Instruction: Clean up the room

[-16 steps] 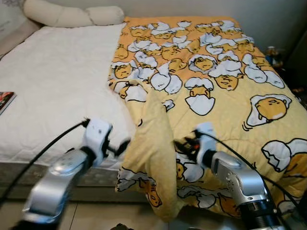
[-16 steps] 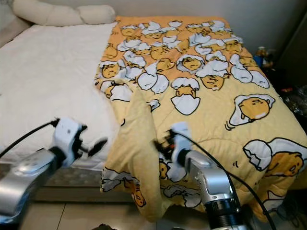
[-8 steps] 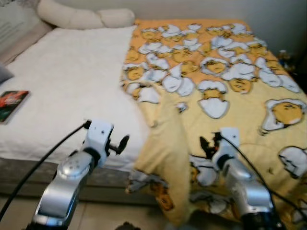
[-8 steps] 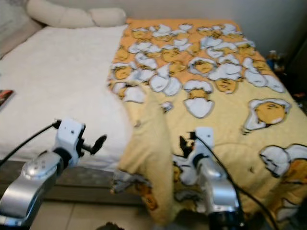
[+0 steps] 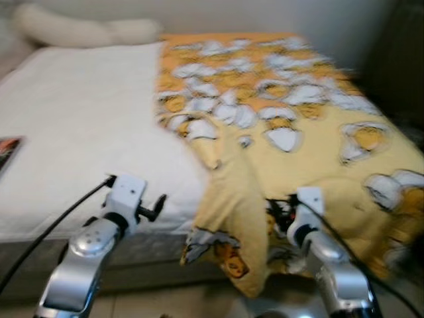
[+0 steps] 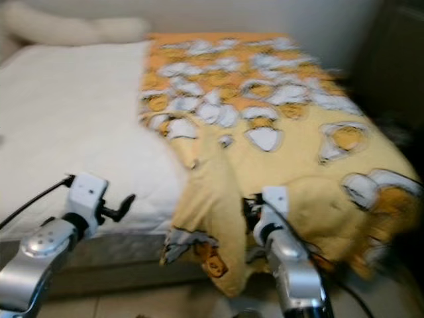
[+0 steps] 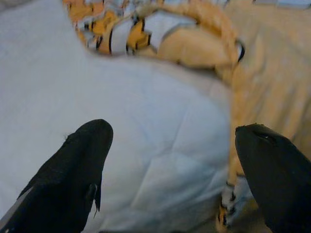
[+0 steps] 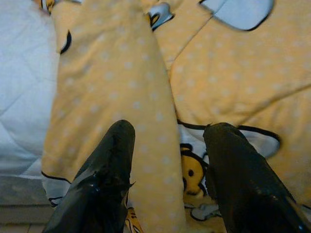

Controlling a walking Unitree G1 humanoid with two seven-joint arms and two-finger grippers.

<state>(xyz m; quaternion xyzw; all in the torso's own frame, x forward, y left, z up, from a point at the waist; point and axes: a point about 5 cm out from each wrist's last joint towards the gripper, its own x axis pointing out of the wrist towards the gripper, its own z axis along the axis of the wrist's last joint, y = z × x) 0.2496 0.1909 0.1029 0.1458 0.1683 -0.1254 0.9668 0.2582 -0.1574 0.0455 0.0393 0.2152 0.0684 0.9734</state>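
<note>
at the far left edge of the bed (image 5: 73,126), a dark book (image 5: 8,147) is seen lying on the white sheet, and long pale pillows (image 5: 79,31) are laid along the head end. the left pincer (image 5: 154,208) is held over the white sheet near the foot edge of the bed, its fingers (image 7: 73,174) spread wide with nothing between them. just to its right, the yellow blanket (image 5: 291,126) with egg cartoons is spread over the right half of the bed, one folded flap (image 5: 232,218) hanging over the foot edge toward the floor. the right pincer (image 5: 278,211) is held at that hanging flap, its fingers (image 8: 109,170) parted and empty. the head views are blurred.
</note>
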